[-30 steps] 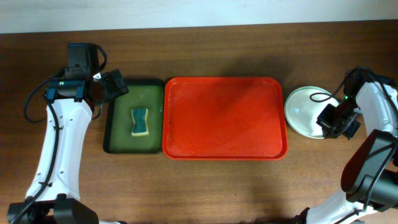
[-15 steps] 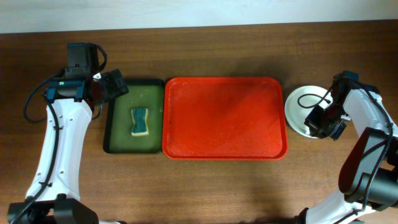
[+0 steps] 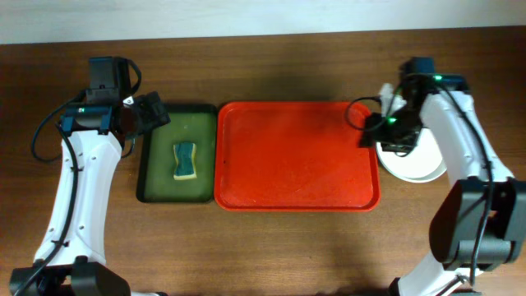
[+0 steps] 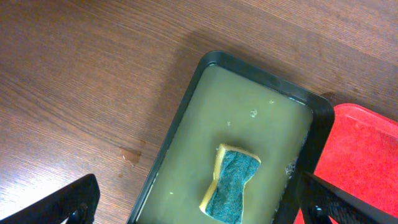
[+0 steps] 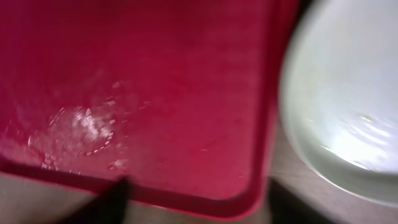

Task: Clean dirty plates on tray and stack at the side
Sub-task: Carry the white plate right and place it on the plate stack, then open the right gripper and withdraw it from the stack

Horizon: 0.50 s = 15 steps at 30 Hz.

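The red tray [image 3: 296, 156] lies in the middle of the table with nothing on it, only wet streaks [image 5: 87, 127]. Just right of it on the wood rest the plates [image 3: 421, 164]; the pale top one [image 5: 348, 106] shows, partly under my right arm, and I cannot tell how many lie beneath. My right gripper [image 3: 371, 131] hangs open over the tray's right rim [image 5: 249, 199], its blurred dark fingertips [image 5: 109, 199] apart with nothing between them [image 5: 199, 205]. My left gripper [image 3: 156, 115] is open above the left end of the green tray [image 4: 199, 211].
A dark green black-rimmed tray [image 3: 156, 185] dotted with a few drops sits against the red tray's left side, with a yellow and teal sponge [image 3: 185, 160] lying in it [image 4: 231, 183]. Bare wooden table surrounds both trays.
My right gripper has opened and swung from the plates' right side up and left to the red tray's right rim. The plates stay on the table. The left arm has not moved.
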Tool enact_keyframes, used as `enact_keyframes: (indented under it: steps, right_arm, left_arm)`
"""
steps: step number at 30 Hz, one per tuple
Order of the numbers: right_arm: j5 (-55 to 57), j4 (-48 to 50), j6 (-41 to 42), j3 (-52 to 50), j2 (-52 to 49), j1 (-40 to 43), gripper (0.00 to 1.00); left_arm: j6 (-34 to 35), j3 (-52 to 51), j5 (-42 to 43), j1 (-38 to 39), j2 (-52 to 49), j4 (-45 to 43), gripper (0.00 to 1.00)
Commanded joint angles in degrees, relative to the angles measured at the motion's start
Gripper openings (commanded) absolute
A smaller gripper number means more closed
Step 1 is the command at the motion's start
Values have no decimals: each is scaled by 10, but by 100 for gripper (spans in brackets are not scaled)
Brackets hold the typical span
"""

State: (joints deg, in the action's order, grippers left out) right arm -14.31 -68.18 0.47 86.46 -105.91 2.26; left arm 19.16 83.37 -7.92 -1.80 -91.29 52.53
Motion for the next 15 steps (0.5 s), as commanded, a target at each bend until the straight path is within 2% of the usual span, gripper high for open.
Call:
enact_keyframes:
  steps: [1, 5, 15]
  right_arm:
    - [-3, 1, -22, 8, 6, -47, 99]
    - [-3, 1, -22, 8, 6, -75, 98]
    - [-3, 2, -22, 7, 6, -75, 99]
  left_arm:
    - [6, 1, 2, -1, 0, -2, 99]
    - [6, 1, 2, -1, 0, -2, 99]
    - [6, 1, 2, -1, 0, -2, 99]
